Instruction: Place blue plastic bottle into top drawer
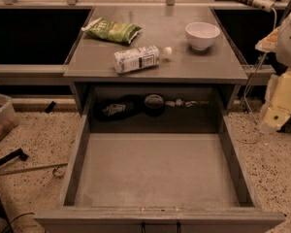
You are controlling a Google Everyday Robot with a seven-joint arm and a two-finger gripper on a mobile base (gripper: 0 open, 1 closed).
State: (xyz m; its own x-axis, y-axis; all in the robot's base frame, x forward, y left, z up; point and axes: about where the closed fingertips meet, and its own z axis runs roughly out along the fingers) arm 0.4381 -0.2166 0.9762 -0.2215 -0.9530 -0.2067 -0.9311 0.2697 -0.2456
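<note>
The blue plastic bottle (138, 58) lies on its side on the grey table top (199, 64), white cap pointing right, near the front edge. The top drawer (155, 171) is pulled fully out below the table, and its flat bottom is bare at the front, with items at the shaded back. My arm and gripper (281, 101) show as pale yellowish-white parts at the right edge of the camera view, beside the table and well right of the bottle, holding nothing that I can see.
A green snack bag (112, 30) lies at the table's back left. A white bowl (202, 35) stands at the back right. The dark back part of the drawer holds small clutter. Cables and a bin (0, 118) lie on the speckled floor at left.
</note>
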